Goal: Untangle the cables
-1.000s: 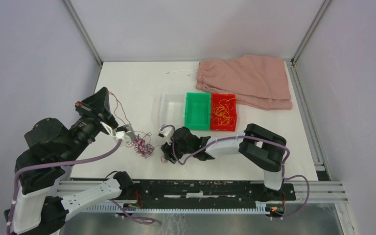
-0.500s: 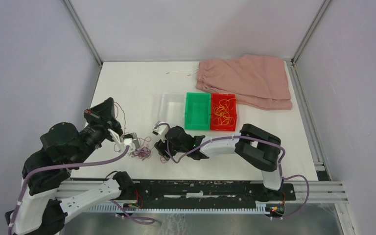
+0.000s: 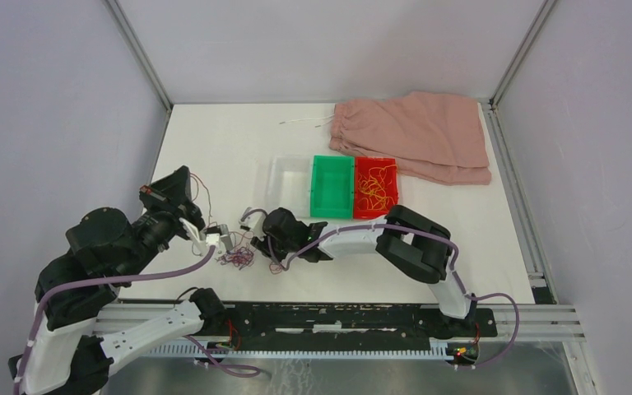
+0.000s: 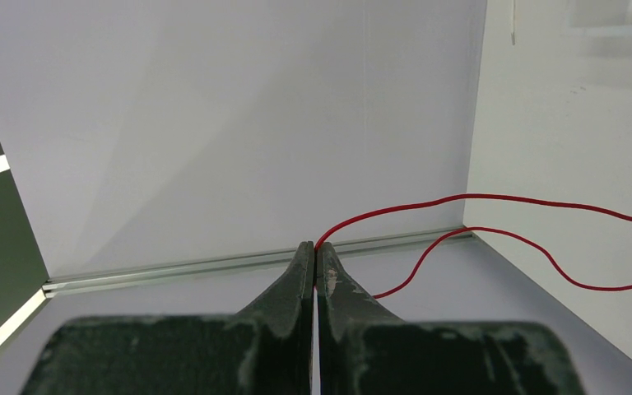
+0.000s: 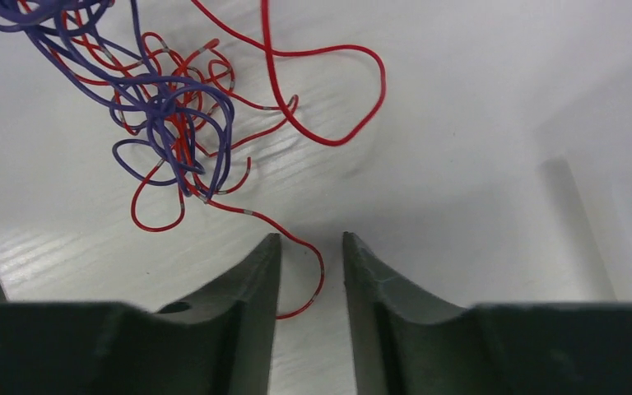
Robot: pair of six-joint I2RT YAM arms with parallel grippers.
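Spreading open beyond both end effectors, the white surface [image 3: 230, 148] carries one pink cloth [image 3: 415, 132] and three bins [image 3: 332, 188] farther ahead. The left end effector [image 4: 316, 251] is clamped on one red cable [image 4: 477, 197]. The right end effector [image 5: 313, 247] stands partly open, a loose red strand end lying between its fingers. One clump of cables [image 5: 173, 115] lies just ahead of it.

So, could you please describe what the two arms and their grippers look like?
The left arm and right arm have black joints, white link shells and a purple-grey cable running along each. The left gripper and right gripper are dark and tapered, with scuffed whitish wear.
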